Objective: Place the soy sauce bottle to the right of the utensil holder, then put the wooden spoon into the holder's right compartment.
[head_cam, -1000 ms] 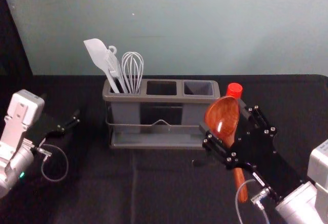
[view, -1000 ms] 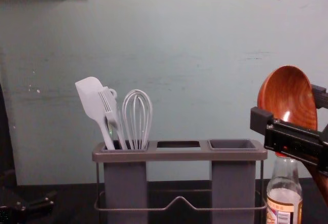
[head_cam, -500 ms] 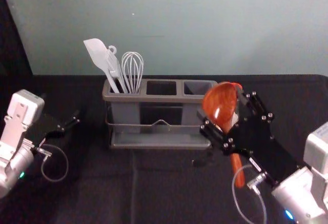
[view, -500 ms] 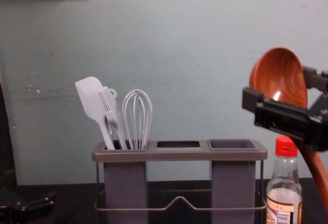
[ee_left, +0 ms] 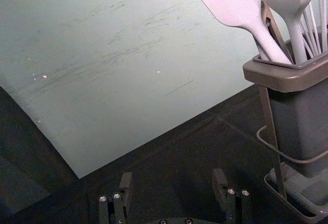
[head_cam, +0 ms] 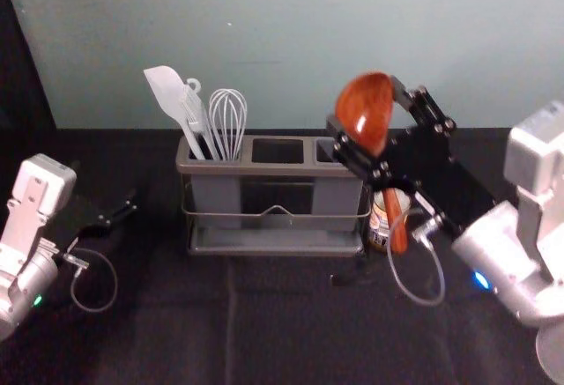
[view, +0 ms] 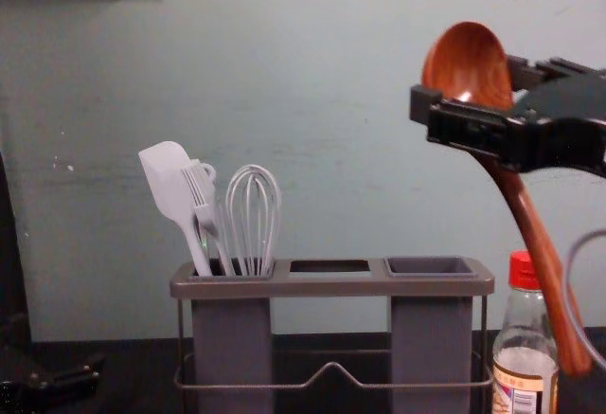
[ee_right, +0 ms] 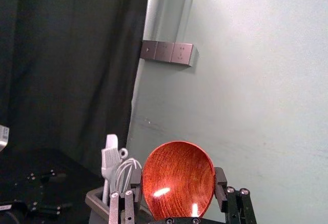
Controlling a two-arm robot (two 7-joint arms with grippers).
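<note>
Your right gripper (head_cam: 367, 108) clamps the wooden spoon (view: 540, 243) in midair, bowl up.
The spoon's axis slants, handle down rightward; your left gripper (head_cam: 125, 208) idles leftward, jaws apart. Behind, the soy sauce bottle (view: 512, 371) stands right of the utensil holder (view: 331, 286).

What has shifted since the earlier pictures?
The right gripper has risen and moved left, toward the utensil holder, carrying the wooden spoon, bowl up. Nothing was newly grasped or let go: its fingers held the spoon before and still do. The holder, its white utensils, the soy sauce bottle and the left gripper stayed put.
</note>
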